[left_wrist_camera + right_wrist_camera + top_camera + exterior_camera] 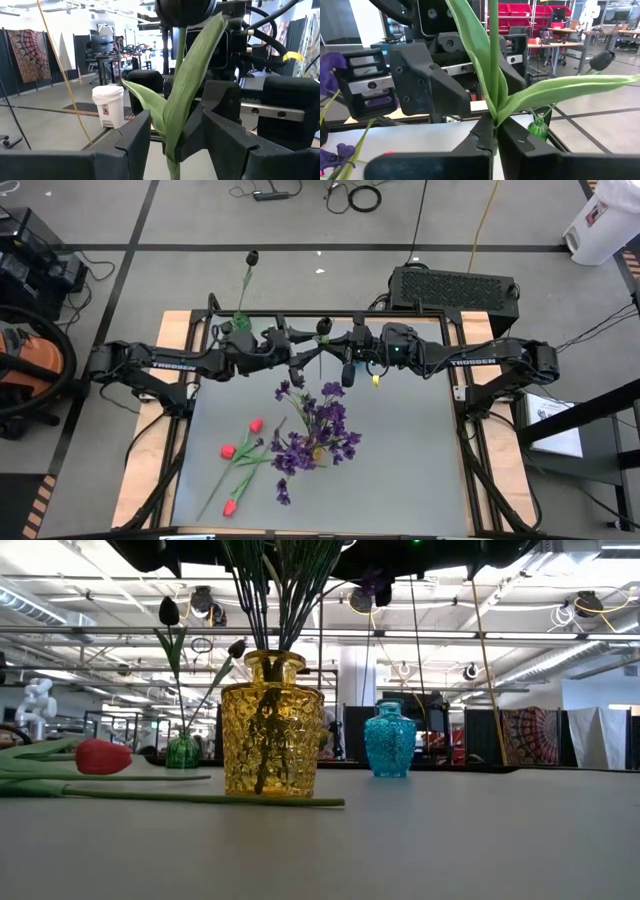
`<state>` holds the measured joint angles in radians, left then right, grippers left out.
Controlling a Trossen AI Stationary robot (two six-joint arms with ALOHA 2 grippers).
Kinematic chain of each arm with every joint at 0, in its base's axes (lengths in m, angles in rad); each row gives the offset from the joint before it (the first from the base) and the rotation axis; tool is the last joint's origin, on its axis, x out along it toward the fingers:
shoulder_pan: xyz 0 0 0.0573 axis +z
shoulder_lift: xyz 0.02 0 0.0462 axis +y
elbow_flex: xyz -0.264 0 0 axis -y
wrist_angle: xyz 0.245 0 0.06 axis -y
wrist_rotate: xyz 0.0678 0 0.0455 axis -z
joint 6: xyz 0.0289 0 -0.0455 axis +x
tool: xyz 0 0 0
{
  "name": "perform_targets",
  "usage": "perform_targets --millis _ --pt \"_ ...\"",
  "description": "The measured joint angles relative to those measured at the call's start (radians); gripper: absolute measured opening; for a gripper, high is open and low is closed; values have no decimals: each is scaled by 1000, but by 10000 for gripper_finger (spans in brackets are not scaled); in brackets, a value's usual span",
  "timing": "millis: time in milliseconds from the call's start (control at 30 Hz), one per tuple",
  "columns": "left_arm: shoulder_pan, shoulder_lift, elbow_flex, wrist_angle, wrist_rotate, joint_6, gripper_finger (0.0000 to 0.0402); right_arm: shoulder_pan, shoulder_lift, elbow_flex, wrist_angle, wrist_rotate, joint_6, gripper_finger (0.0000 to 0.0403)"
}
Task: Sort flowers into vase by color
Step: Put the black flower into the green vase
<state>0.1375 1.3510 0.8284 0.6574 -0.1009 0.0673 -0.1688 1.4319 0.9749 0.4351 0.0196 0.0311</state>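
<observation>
While pinched low on the stem, black tulip (pixel 187 75): upright in the air over the back middle of the counter (pixel 420 470), between both arms, bloom topmost, two long leaves spread.
Right tool (pixel 494 132): narrow, clamped on the tulip's stem just below the leaves.
Left tool (pixel 172 135): wide, one finger on either side of the same stem and leaf, facing the right tool; contact not to be told.
Green vase (pixel 182 752): at the counter's back left edge, already holding two black blooms.
Yellow vase (pixel 271 725): mid-counter, packed with green stems; purple sprays (pixel 318 430) spread above it.
Blue vase (pixel 389 740): farther back, apparently without flowers.
Red tulips (pixel 240 452): lying flat on the counter, front left, well apart from both arms; not yet sorted.
Step in hand: judged a handover of the black tulip from right to left, since the green vase lies on the left arm's side.
Progress: roughly midway by the look of it; purples placed, reds untouched.
Next move calls for: closing the left tool squarely on the stem, not the leaf; only then freeing the right; afterwards keeping the stem vertical over the green vase's narrow mouth.
Risk: slipping on the leaf, or knocking the blooms already standing there.
</observation>
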Motion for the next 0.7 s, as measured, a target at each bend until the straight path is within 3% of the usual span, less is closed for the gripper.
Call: perform_targets --millis 200,533,700 --pt "0 0 0 9 0 0 141 0 0 0 0 0 1 4" --pt "0 0 0 9 0 24 17 4 0 0 0 1 -7 8" --pt "0 0 0 7 0 52 11 17 0 0 0 8 -35 42"
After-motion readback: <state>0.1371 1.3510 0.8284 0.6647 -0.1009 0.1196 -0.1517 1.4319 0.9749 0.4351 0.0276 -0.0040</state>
